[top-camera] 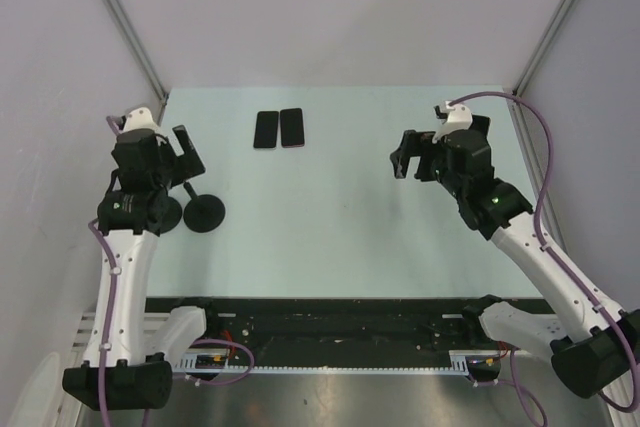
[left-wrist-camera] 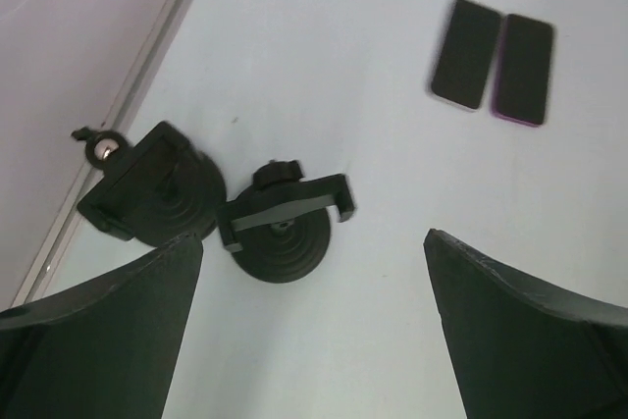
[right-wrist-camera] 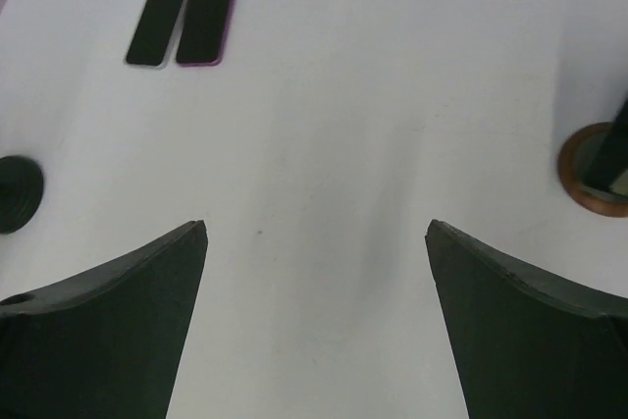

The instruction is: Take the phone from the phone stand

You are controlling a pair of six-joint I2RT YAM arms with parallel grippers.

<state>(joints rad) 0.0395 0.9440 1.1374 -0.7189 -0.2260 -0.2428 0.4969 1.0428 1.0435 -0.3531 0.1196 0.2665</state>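
Observation:
Two black phone stands stand at the table's left, one [top-camera: 203, 213] in the open and one [top-camera: 160, 212] partly under my left arm. In the left wrist view both stands [left-wrist-camera: 285, 228] [left-wrist-camera: 157, 188] hold no phone. Two dark phones lie flat side by side at the far middle: a silver-edged one [top-camera: 266, 129] [left-wrist-camera: 466, 53] [right-wrist-camera: 157, 22] and a purple-edged one [top-camera: 291, 128] [left-wrist-camera: 523, 70] [right-wrist-camera: 206, 19]. My left gripper [top-camera: 180, 159] [left-wrist-camera: 314, 235] is open and empty above the stands. My right gripper [top-camera: 412, 159] [right-wrist-camera: 316, 225] is open and empty over bare table at the right.
A round brown-rimmed base with a dark post [right-wrist-camera: 594, 169] shows at the right edge of the right wrist view. Slanted frame posts [top-camera: 125, 22] [top-camera: 555, 22] rise at the table's far corners. A black rail [top-camera: 330, 332] runs along the near edge.

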